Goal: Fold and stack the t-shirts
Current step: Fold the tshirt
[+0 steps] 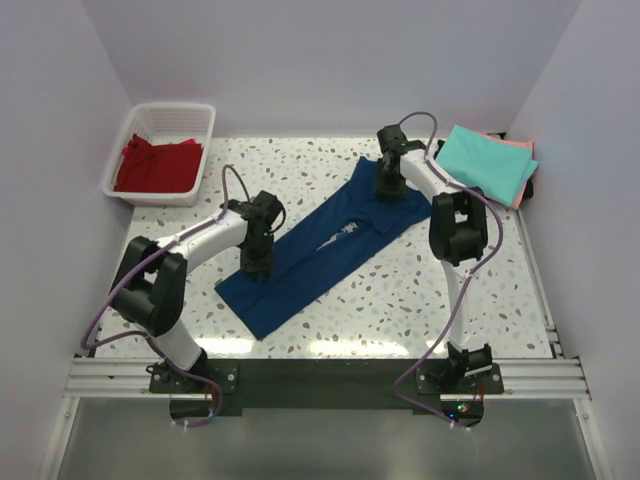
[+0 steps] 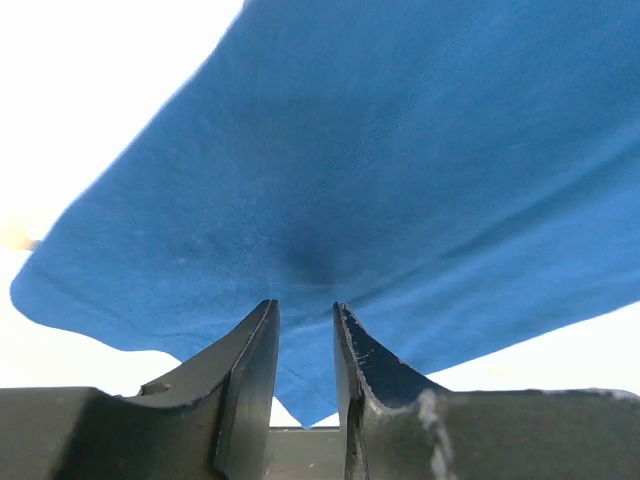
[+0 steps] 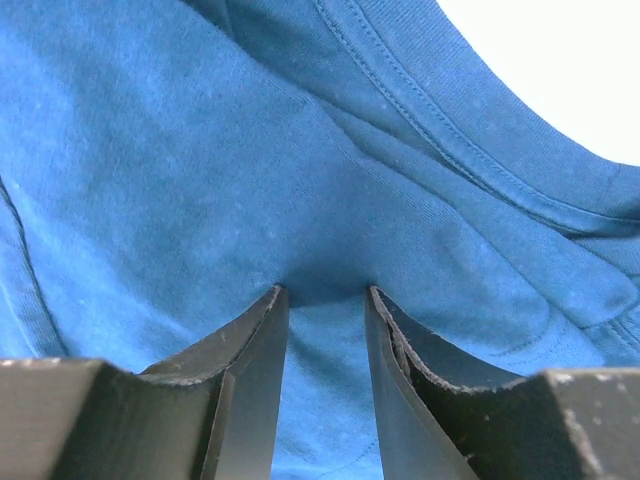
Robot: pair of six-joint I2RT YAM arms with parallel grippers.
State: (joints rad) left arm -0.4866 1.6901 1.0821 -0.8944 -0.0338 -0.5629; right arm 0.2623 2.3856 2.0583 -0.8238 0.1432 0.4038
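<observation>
A navy blue t-shirt (image 1: 310, 262) lies folded into a long strip, running diagonally across the middle of the table. A sliver of its pale print (image 1: 346, 232) shows at the fold. My left gripper (image 1: 256, 264) points down on the strip's lower left end. In the left wrist view its jaws (image 2: 305, 306) stand a little apart, tips above the blue cloth (image 2: 400, 150). My right gripper (image 1: 386, 188) is on the upper right end, near the collar (image 3: 470, 140). Its jaws (image 3: 325, 291) are also apart, tips dented into the cloth.
A white basket (image 1: 170, 108) at the back left holds a red t-shirt (image 1: 155, 165). At the back right a folded teal t-shirt (image 1: 482, 160) lies on a salmon-pink one (image 1: 524, 172). Walls close in the table on the left, back and right.
</observation>
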